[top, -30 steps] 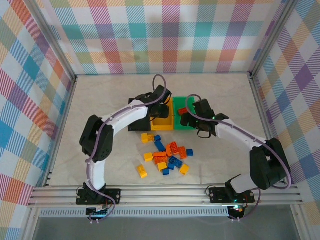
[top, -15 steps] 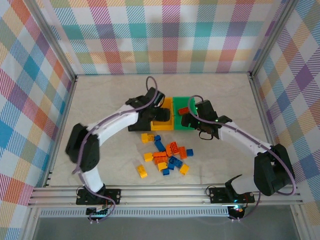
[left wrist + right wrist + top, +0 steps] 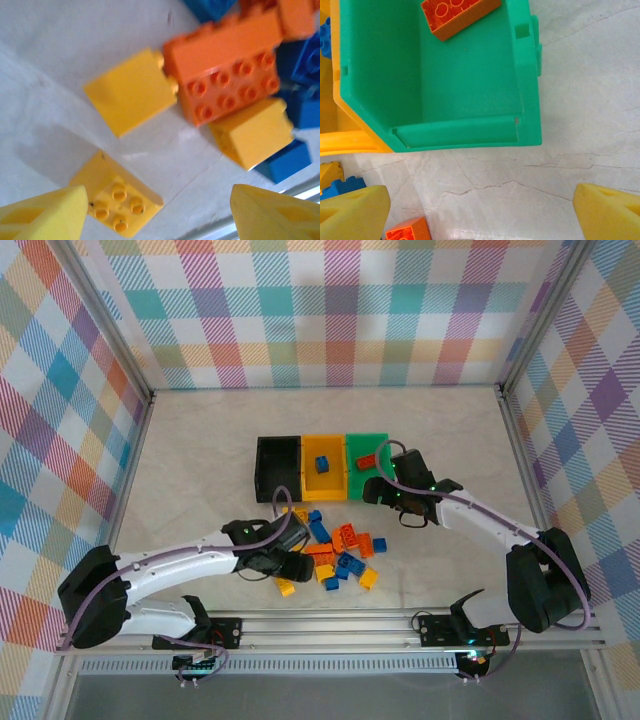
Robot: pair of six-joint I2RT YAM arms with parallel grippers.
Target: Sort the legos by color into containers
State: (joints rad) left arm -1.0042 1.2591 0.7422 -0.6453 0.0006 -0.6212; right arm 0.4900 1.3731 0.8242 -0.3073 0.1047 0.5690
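The legos lie in a loose pile (image 3: 338,552) of yellow, blue and orange bricks in front of the containers. The black bin (image 3: 277,468), yellow-orange bin (image 3: 322,480) and green bin (image 3: 365,480) stand in a row. A blue brick (image 3: 323,463) lies in the yellow-orange bin, an orange brick (image 3: 457,12) in the green bin (image 3: 525,75). My left gripper (image 3: 157,215) hangs open over the pile's near left side, a studded yellow brick (image 3: 117,200) beside its left finger. My right gripper (image 3: 482,215) is open over bare table just in front of the green bin.
In the left wrist view a smooth yellow brick (image 3: 130,90), an orange eight-stud brick (image 3: 225,80), another yellow brick (image 3: 252,132) and a blue one (image 3: 285,160) crowd ahead. An aluminium rail (image 3: 330,625) runs along the near table edge. Plaid walls enclose the table.
My left arm has swung away from the bins down to the near side of the pile, and a blue brick now shows in the yellow-orange bin. My right gripper has barely moved.
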